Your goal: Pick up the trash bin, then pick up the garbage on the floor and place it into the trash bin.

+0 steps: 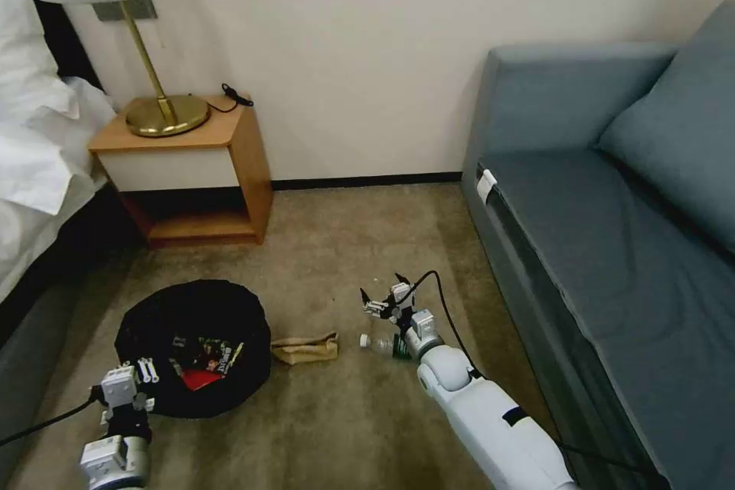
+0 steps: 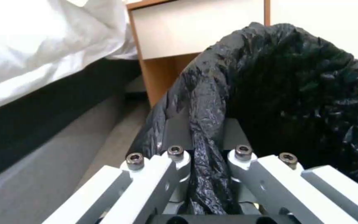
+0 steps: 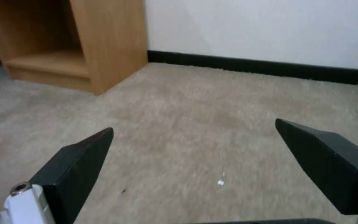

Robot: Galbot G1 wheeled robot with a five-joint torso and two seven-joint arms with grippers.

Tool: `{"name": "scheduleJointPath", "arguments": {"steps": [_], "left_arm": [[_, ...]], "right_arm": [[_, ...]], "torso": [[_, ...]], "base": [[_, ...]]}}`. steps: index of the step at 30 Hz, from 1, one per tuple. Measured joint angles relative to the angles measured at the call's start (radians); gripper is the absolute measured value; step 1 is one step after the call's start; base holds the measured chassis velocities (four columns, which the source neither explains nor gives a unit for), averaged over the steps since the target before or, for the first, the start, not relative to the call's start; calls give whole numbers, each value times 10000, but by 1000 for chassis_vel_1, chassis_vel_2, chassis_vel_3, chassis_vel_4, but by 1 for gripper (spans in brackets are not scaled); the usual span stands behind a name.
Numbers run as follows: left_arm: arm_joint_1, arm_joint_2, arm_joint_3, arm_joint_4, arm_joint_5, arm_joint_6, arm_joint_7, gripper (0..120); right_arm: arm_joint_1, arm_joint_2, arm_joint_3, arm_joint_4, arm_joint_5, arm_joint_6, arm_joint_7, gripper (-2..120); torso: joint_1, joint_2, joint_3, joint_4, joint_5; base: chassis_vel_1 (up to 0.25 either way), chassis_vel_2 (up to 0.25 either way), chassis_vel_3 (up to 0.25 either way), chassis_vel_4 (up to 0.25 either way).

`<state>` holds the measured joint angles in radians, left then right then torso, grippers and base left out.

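Note:
The trash bin (image 1: 191,321), low, round and lined with a crinkly black bag, sits on the carpet at the left. My left gripper (image 1: 142,372) is shut on its near rim; the left wrist view shows the bag's rim (image 2: 212,102) pinched in that gripper (image 2: 204,137). A red wrapper (image 1: 200,378) and another printed wrapper (image 1: 222,356) lie inside. Right of the bin, a crumpled brown paper bag (image 1: 306,350) lies on the floor, then a small clear bottle (image 1: 377,342) with a green label. My right gripper (image 1: 380,288) hovers open just past the bottle, with bare carpet between its pads (image 3: 79,165).
A wooden nightstand (image 1: 191,168) with a brass lamp (image 1: 161,113) stands against the wall beyond the bin. The bed (image 1: 34,161) runs along the left, and a blue-grey sofa (image 1: 612,230) fills the right. Open carpet lies between the nightstand and the sofa.

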<state>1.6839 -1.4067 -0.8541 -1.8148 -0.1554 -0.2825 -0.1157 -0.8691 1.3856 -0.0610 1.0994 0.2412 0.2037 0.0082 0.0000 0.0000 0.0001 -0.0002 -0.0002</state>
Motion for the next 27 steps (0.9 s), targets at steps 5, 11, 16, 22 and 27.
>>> {"name": "scheduleJointPath", "arguments": {"steps": [5,11,16,22,27], "left_arm": [[11,18,-17,-1,15,-4,2,7],[61,45,-83,-36,13,-6,1,7],[79,102,-166,-57,-13,-9,1,7],[109,270,-222,24,-143,-12,0,7],[119,436,-252,79,-275,-12,-28,7]], "right_arm": [[41,-108,-87,-49,-50,99,-450,100],[175,-151,-359,-57,-39,210,-966,100],[588,-169,-736,-90,146,129,-1742,100],[1679,25,-1307,-865,346,-203,-3177,100],[2439,385,-1685,-1860,67,-348,-4187,100]], "torso": [[0,0,0,0,1],[-1,0,-2,3,1],[-1,0,-2,2,2],[-1,0,-2,3,-1],[-1,0,-1,3,-1]], "base": [[-83,85,98,-70],[0,0,0,0],[0,0,0,0],[0,0,0,0],[0,0,0,0]]}}
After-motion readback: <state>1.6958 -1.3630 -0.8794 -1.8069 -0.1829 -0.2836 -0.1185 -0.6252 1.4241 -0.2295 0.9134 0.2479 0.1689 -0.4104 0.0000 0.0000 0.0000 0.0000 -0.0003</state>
